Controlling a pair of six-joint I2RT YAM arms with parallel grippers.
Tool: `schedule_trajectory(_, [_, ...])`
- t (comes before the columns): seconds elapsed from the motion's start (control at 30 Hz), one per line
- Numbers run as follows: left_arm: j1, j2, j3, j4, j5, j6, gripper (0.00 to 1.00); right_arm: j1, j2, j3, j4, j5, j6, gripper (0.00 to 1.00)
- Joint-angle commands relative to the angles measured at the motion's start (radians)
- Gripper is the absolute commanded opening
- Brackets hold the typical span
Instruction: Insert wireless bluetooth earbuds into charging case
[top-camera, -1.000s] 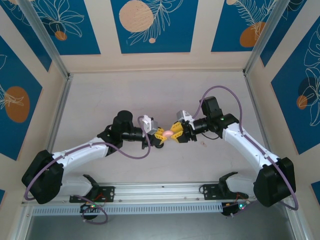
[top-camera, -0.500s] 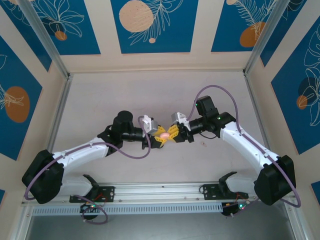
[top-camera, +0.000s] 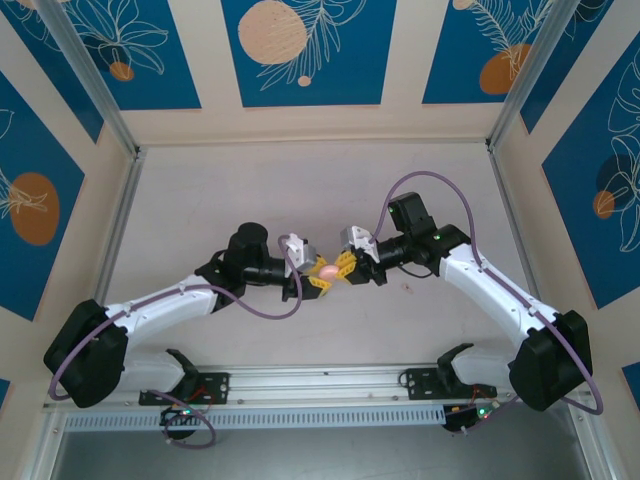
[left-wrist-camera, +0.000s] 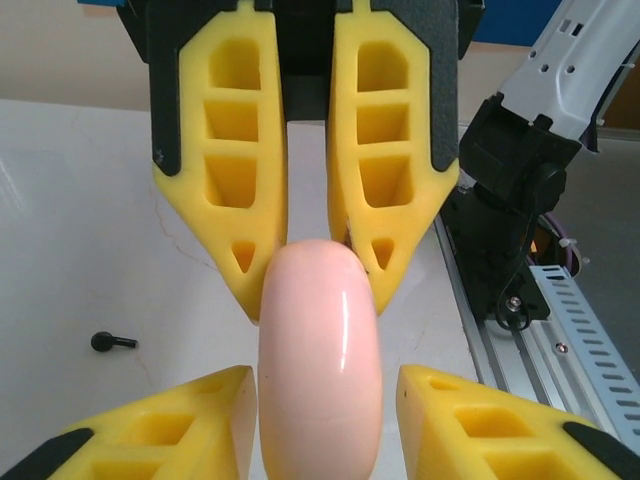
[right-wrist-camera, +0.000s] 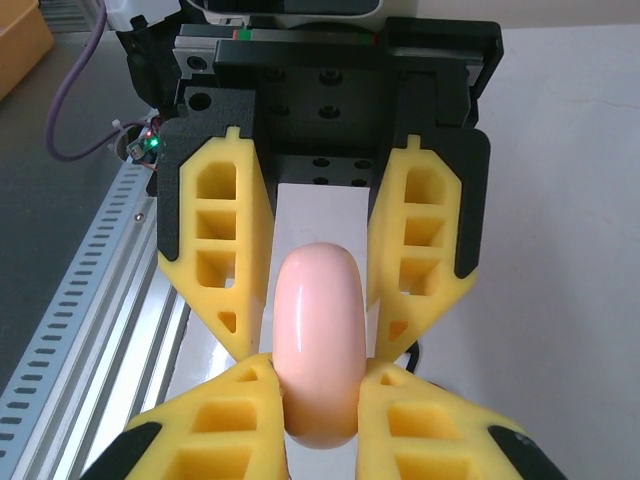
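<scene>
Since a second ago, our right tool (right-wrist-camera: 318, 390) has clamped the pale-pink disc (left-wrist-camera: 320, 340), and our left tool (left-wrist-camera: 322, 395) has slackened, jaws narrowly apart around it.

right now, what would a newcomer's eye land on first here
The right gripper and left gripper meet nose to nose at mid-table, a pale pink disc edge-on between them. The right pinches it; the left stands slightly open around it. A tiny black earbud lies on the white table beside them.
</scene>
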Motion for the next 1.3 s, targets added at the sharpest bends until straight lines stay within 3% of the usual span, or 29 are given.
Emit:
schedule_trajectory(0.0, [-0.010, -0.014, -0.001, -0.023, -0.002, 0.028, 0.37, -0.007, -0.019, 0.023, -0.020, -0.013, -0.021, 0.15])
schedule_trajectory(0.23, [-0.010, -0.019, 0.000, -0.019, 0.004, 0.021, 0.27, -0.009, -0.016, 0.017, -0.023, -0.007, -0.019, 0.15])
schedule_trajectory(0.37, [-0.009, -0.020, 0.001, -0.017, 0.008, 0.019, 0.16, -0.010, -0.015, 0.018, -0.024, 0.000, -0.016, 0.15])
schedule_trajectory(0.43, [-0.009, -0.021, 0.003, -0.017, 0.008, 0.021, 0.14, -0.010, -0.016, 0.018, -0.016, -0.002, -0.003, 0.19])
schedule_trajectory(0.53, [-0.010, -0.018, 0.004, -0.015, 0.008, 0.020, 0.14, -0.007, -0.015, 0.013, 0.010, -0.015, 0.028, 0.31])
schedule_trajectory(0.67, [-0.010, -0.014, 0.005, -0.011, 0.012, 0.018, 0.14, 0.001, -0.012, -0.004, 0.055, -0.007, 0.058, 0.38])
schedule_trajectory(1.27, [-0.012, -0.014, 0.008, -0.014, 0.013, 0.016, 0.12, -0.056, -0.003, 0.008, 0.133, 0.068, 0.170, 0.42])
